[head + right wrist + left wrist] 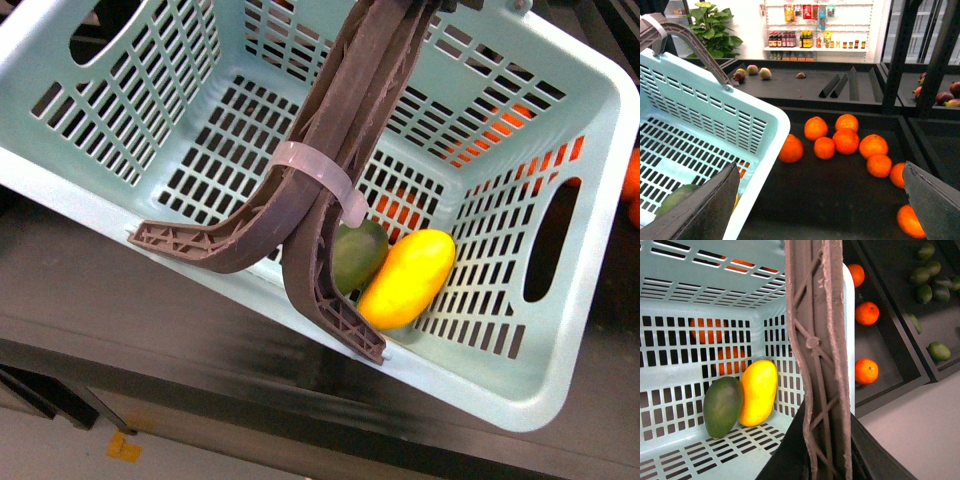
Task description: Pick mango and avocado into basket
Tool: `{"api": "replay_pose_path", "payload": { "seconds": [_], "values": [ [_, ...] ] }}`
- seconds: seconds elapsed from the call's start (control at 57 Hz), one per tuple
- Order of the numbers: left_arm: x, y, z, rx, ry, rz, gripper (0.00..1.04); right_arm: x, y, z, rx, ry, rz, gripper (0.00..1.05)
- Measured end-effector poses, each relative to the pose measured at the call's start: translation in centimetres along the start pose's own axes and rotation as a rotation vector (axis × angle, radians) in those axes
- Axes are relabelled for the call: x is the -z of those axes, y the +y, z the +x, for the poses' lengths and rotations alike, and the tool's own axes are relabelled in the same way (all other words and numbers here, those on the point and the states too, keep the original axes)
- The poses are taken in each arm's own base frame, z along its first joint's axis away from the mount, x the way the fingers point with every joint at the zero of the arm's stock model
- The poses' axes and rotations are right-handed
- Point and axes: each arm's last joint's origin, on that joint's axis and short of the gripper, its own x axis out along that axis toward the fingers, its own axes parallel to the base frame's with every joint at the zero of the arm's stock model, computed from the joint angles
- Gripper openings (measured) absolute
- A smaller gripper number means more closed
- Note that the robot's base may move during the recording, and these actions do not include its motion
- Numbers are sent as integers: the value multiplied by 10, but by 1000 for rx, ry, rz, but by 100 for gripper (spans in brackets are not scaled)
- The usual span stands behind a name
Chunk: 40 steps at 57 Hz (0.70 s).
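Right wrist view: jaws spread beside basket [760, 130]

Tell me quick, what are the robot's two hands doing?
Left gripper: closed, holding the basket handle.
Right gripper: open, holding nothing.

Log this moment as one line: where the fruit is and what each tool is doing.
mango: in basket | avocado: in basket, touching mango | left tool: closed on handles | right tool: open, empty
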Motion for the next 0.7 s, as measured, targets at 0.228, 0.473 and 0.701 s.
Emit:
{"api": "replay_pose_path", "payload": {
  "seconds": [0.228,0.473,0.701],
  "values": [
    [0,-1,0,5,1,-1,9,0,0,0,0,0,0,97],
    [-1,7,-1,-37,-9,-18,9,0,0,0,-4,0,-1,97],
    [-1,4,-1,-29,-6,2,9,0,0,0,-1,0,-1,97]
  ]
}}
